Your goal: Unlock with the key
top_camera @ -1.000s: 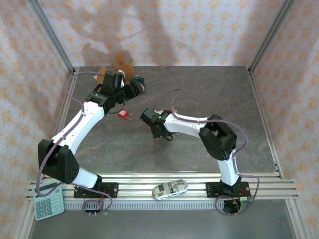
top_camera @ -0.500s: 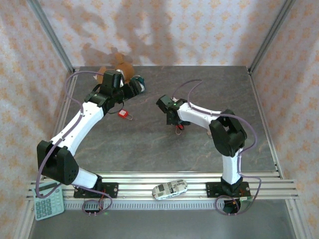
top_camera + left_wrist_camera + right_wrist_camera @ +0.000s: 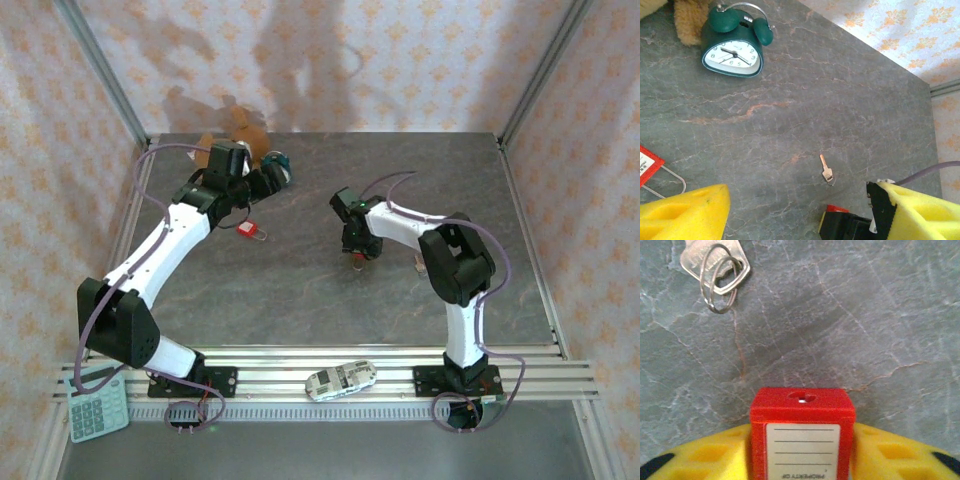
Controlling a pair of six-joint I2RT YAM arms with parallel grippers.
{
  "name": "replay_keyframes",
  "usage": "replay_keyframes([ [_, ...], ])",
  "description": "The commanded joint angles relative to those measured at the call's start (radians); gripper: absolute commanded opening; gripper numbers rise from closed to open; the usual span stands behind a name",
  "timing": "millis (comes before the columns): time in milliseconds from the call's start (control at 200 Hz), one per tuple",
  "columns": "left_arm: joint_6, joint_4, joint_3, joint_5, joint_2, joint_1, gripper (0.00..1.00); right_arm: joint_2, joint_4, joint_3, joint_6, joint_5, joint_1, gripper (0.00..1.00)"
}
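Observation:
A red padlock (image 3: 802, 435) with a white label sits squeezed between the yellow fingers of my right gripper (image 3: 802, 452), keyhole end pointing away from the wrist. The small metal key (image 3: 715, 262) on its split ring lies flat on the table just beyond it, up and to the left. From the left wrist, the key (image 3: 826, 170) lies bare on the stone top, next to the right gripper's padlock (image 3: 837, 209). My left gripper (image 3: 797, 205) hangs open above the table with nothing between its fingers. A second red padlock (image 3: 250, 230) lies below the left gripper (image 3: 258, 183).
A green alarm clock (image 3: 735, 42) and a brown plush toy (image 3: 690, 22) sit at the back left. A calculator (image 3: 97, 408) and a printed pouch (image 3: 340, 380) rest on the front rail. Patterned walls close in three sides.
My right gripper has moved right and toward the back, and its jaws have closed in on the red padlock. The left arm has stayed put.

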Motion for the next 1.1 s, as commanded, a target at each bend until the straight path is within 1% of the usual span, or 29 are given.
replay_keyframes([
  [0,-0.003,-0.002,0.0,0.005,-0.001,0.012,0.75,-0.009,-0.02,-0.015,-0.011,-0.008,-0.014,0.42],
  [135,-0.003,-0.001,-0.001,-0.001,-0.003,0.013,0.75,-0.065,-0.013,-0.018,-0.023,0.004,0.003,0.4],
  [260,-0.001,-0.011,0.008,0.004,-0.005,0.029,0.75,-0.088,-0.02,0.013,-0.02,0.024,0.08,0.4],
  [405,-0.02,0.0,-0.005,0.003,-0.025,0.073,0.75,-0.006,-0.016,0.102,0.02,0.01,0.207,0.4],
  [491,-0.031,0.002,-0.011,-0.005,-0.039,0.095,0.75,0.072,-0.025,0.178,0.041,0.011,0.257,0.4],
  [541,-0.034,0.004,-0.012,-0.008,-0.047,0.108,0.75,0.113,-0.026,0.219,0.059,0.011,0.272,0.4],
  [626,-0.039,0.01,-0.015,-0.014,-0.062,0.126,0.75,0.148,-0.021,0.255,0.099,0.047,0.287,0.44],
  [686,-0.042,0.016,-0.02,-0.016,-0.069,0.133,0.75,0.161,-0.02,0.27,0.12,0.049,0.288,0.49],
  [736,-0.044,0.019,-0.023,-0.019,-0.071,0.135,0.75,0.16,-0.02,0.274,0.127,0.05,0.288,0.51],
  [816,-0.045,0.02,-0.024,-0.019,-0.068,0.139,0.75,0.133,-0.017,0.266,0.116,0.042,0.288,0.56],
  [921,-0.049,0.019,-0.02,-0.012,-0.061,0.141,0.75,0.05,-0.015,0.222,0.099,0.089,0.289,0.65],
  [1021,-0.049,0.028,-0.025,-0.014,-0.062,0.141,0.75,-0.061,0.017,0.157,0.084,0.113,0.288,0.67],
  [1096,-0.075,0.046,-0.032,-0.069,-0.067,0.134,0.75,-0.131,0.016,0.13,0.07,0.121,0.284,0.67],
])
